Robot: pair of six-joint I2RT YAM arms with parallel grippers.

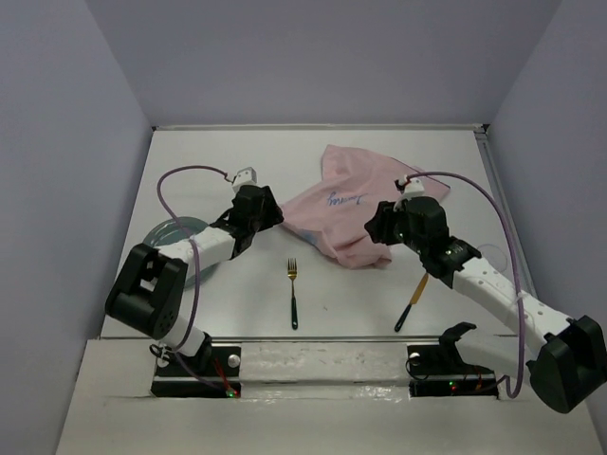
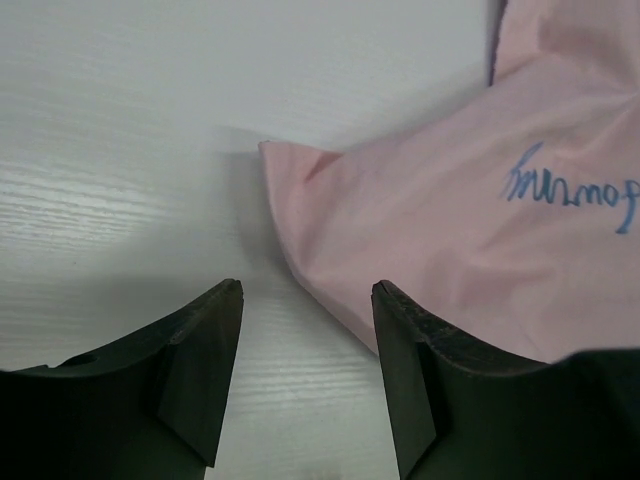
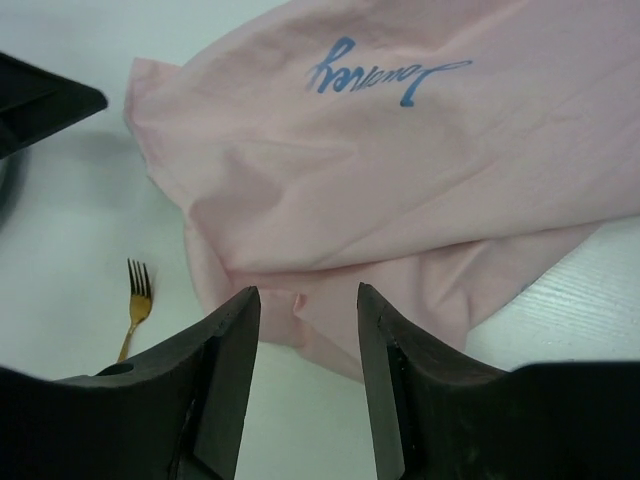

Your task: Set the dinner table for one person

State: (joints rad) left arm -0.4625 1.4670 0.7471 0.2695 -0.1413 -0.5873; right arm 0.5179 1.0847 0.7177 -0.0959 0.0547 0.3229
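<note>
Left hand (image 2: 307, 288) and right hand (image 3: 307, 292) gape wide at the pink cloth (image 2: 450, 230); of wrist views, only right's shows the fork (image 3: 135, 310).

dinner table (image 1: 218, 152): large flat matte white rectangular top, faint wood grain.

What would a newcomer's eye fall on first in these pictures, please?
First, the crumpled pale pink cloth with blue handwritten lettering, lying mid-way across the matte white dinner table. Next, the black left gripper and right gripper, both open, poised at the cloth's left corner and near edge. Nearer the arm bases lies a gold fork with a dark green handle.
</note>
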